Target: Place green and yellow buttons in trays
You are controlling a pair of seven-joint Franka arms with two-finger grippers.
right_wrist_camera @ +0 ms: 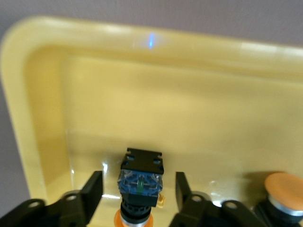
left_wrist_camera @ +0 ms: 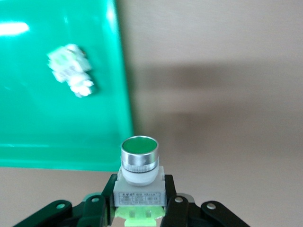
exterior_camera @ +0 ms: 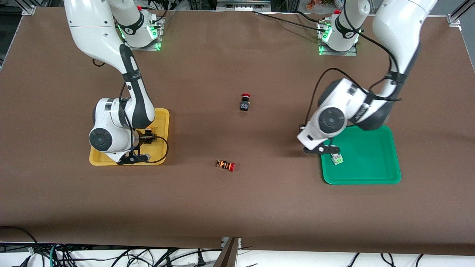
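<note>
Nearest the front camera: red-capped button with orange-striped body (exterior_camera: 225,164) lay on its side on the bare table (exterior_camera: 237,207), about midway between the two trays.

Next out, toward the left arm's end: green tray (exterior_camera: 371,163). One green button (exterior_camera: 337,159) lay inside it near the rim corner that faces the middle of the table; left wrist view showed it too (left_wrist_camera: 70,69), resting on the tray floor (left_wrist_camera: 42,127). Left gripper (exterior_camera: 326,149) hung over that same tray edge, clamped on a second green button (left_wrist_camera: 138,177): fingers (left_wrist_camera: 171,208) pressed against both sides of its whitish-grey body, green cap pointing toward the wrist camera. That held button sat over the rim line, partly over bare table.

Toward the right arm's end: yellow tray (exterior_camera: 161,122). Right gripper (exterior_camera: 146,138) was low inside it, jaws spread, with a gap on each side of a yellow button (right_wrist_camera: 140,182) between the fingers (right_wrist_camera: 92,189). No contact visible; button lay on its side on the tray floor (right_wrist_camera: 156,109). Second yellow button (right_wrist_camera: 284,191) sat just beside it in the same tray, orange cap showing.

Farthest: red-capped black button (exterior_camera: 245,102), alone at table centre, well apart from both trays.
</note>
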